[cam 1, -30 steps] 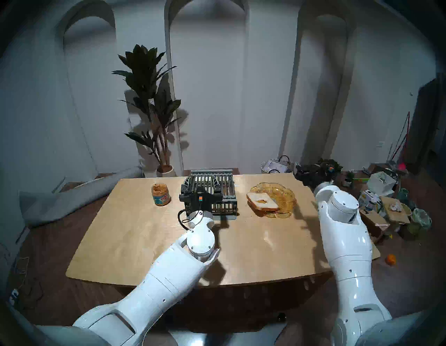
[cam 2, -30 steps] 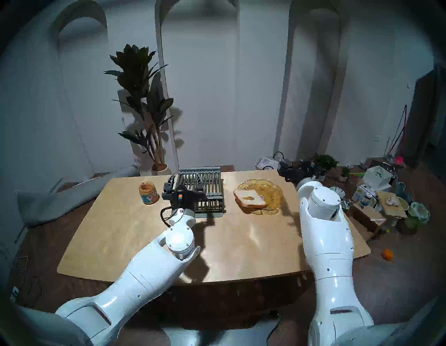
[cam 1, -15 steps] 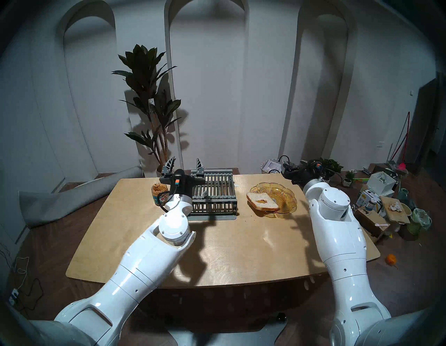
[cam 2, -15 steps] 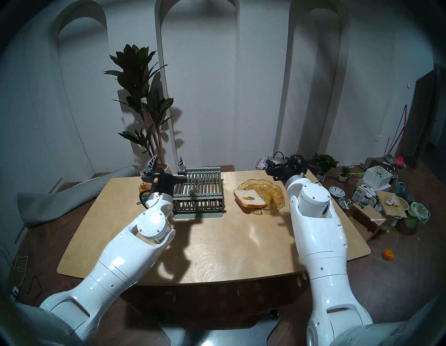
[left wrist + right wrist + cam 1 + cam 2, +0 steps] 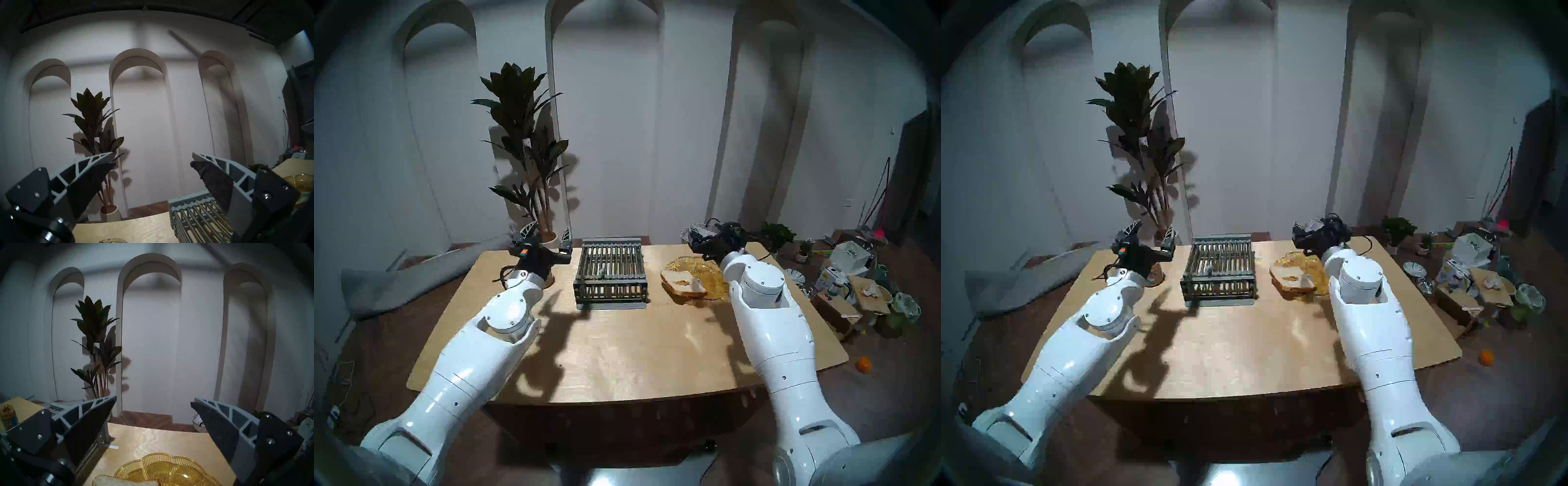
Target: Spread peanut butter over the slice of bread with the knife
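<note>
Both arms are lifted off the pale wooden table (image 5: 619, 346) with their fingers released and holding nothing, so this reads as the end of the job or a pause between strokes rather than a spreading stroke. The left gripper (image 5: 542, 238), its fingers spread wide, hangs above the small clear glass jar of tan-brown peanut butter (image 5: 1154, 276), which stands at the far left of the table and is mostly hidden behind that wrist. The right gripper (image 5: 153, 403), fingers equally wide apart, hovers level above the far side of the amber scalloped glass plate (image 5: 711, 271). The square slice of white bread with a thin tan crust (image 5: 682, 281) lies on the near left of that plate, partly over its rim, and carries only a small brown smear near its middle; most of the crumb looks bare. The small slim knife with a light grey handle (image 5: 601, 271) appears to rest on the bars of the grey barred metal rack (image 5: 610, 271) at the table's middle, though it is too small to make out clearly. If more coverage is wanted, the next move calls for a gripper to come down on the knife handle, lift it clear of the bars, load it at the jar and draw it flat across the bare bread.
</note>
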Robot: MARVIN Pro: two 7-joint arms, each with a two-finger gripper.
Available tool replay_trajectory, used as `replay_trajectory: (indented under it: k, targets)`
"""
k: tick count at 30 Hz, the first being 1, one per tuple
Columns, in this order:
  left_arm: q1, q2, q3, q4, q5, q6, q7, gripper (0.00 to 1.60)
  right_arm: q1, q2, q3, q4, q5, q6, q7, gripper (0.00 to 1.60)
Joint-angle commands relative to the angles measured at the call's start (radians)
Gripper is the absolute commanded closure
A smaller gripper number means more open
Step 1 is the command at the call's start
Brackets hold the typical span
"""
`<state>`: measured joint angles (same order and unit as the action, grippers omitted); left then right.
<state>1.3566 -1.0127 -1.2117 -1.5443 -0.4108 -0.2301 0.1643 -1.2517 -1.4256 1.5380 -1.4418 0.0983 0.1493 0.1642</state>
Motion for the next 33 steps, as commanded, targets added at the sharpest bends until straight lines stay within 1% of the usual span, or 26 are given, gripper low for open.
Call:
replay_trajectory:
  k: [1,2,3,4,5,8,9,10,11,13,18,24,26,27,33]
  targets:
    - [0.006,0.118,-0.040,-0.067,-0.120,0.033,-0.126,0.00,0.040,-0.006,-0.022,0.028,-0.039,-0.058,-0.027,0.00]
    - [0.006,0.129,-0.042,-0.072,-0.140,0.040,-0.143,0.00,0.043,-0.007,-0.025,0.037,-0.044,-0.070,-0.032,0.00]
    - [0.005,0.134,-0.048,-0.073,-0.169,0.052,-0.165,0.00,0.045,-0.008,-0.026,0.049,-0.042,-0.098,-0.028,0.00]
    - [0.003,0.150,-0.057,-0.074,-0.220,0.069,-0.208,0.00,0.049,-0.025,-0.016,0.077,-0.025,-0.122,-0.034,0.00]
    - [0.003,0.150,-0.057,-0.074,-0.220,0.069,-0.208,0.00,0.049,-0.025,-0.016,0.077,-0.025,-0.122,-0.034,0.00]
    - [-0.004,0.157,-0.066,-0.063,-0.284,0.092,-0.260,0.00,0.058,-0.039,-0.005,0.120,-0.004,-0.174,-0.031,0.00]
    - [-0.008,0.159,-0.067,-0.054,-0.282,0.104,-0.273,0.00,0.061,-0.047,0.006,0.133,0.018,-0.184,-0.022,0.00]
    - [-0.011,0.154,-0.072,-0.046,-0.308,0.112,-0.296,0.00,0.065,-0.047,0.009,0.144,0.023,-0.202,-0.019,0.00]
    - [-0.015,0.154,-0.071,-0.039,-0.305,0.116,-0.299,0.00,0.069,-0.048,0.011,0.152,0.029,-0.214,-0.015,0.00]
    - [-0.024,0.141,-0.070,-0.022,-0.300,0.130,-0.282,0.00,0.079,-0.047,0.018,0.174,0.051,-0.246,0.001,0.00]
    - [-0.033,0.123,-0.070,-0.009,-0.295,0.139,-0.253,0.00,0.085,-0.042,0.023,0.194,0.063,-0.264,0.015,0.00]
    - [-0.040,0.107,-0.065,0.005,-0.281,0.130,-0.225,0.00,0.089,-0.038,0.024,0.216,0.067,-0.281,0.030,0.00]
    - [-0.044,0.102,-0.059,0.003,-0.260,0.138,-0.195,0.00,0.090,-0.032,0.020,0.221,0.065,-0.289,0.044,0.00]
    - [-0.044,0.101,-0.058,0.003,-0.258,0.138,-0.192,0.00,0.089,-0.037,0.024,0.221,0.075,-0.289,0.048,0.00]
    - [-0.044,0.097,-0.058,0.001,-0.248,0.139,-0.181,0.00,0.092,-0.037,0.026,0.227,0.078,-0.298,0.057,0.00]
